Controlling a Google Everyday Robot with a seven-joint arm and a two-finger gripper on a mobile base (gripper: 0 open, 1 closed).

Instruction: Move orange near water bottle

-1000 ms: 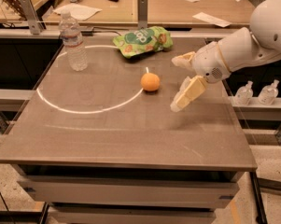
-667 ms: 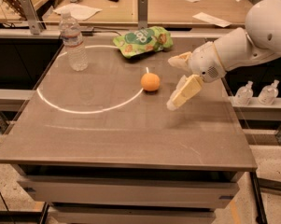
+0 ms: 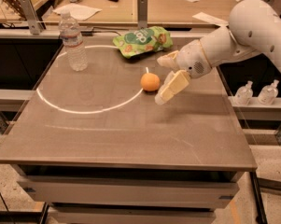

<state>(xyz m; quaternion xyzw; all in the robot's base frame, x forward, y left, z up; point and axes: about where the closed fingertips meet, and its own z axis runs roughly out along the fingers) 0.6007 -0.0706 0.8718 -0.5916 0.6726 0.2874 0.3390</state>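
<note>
The orange [image 3: 150, 82] sits on the brown table [image 3: 130, 139], just right of the middle, on a white arc marked on the top. The water bottle [image 3: 73, 41] stands upright at the table's far left; it is clear and ribbed, with a white cap and a white-and-red label. My gripper [image 3: 160, 80] is open, just to the right of the orange, with one finger behind it and one in front. It holds nothing. The white arm reaches in from the upper right.
A green snack bag [image 3: 142, 41] lies at the table's back, behind the orange. Two small clear pump bottles [image 3: 245, 93] stand on a ledge to the right of the table. A wooden counter with papers runs behind it.
The gripper has moved left, closer to the orange. The orange and the bottle have not moved.
</note>
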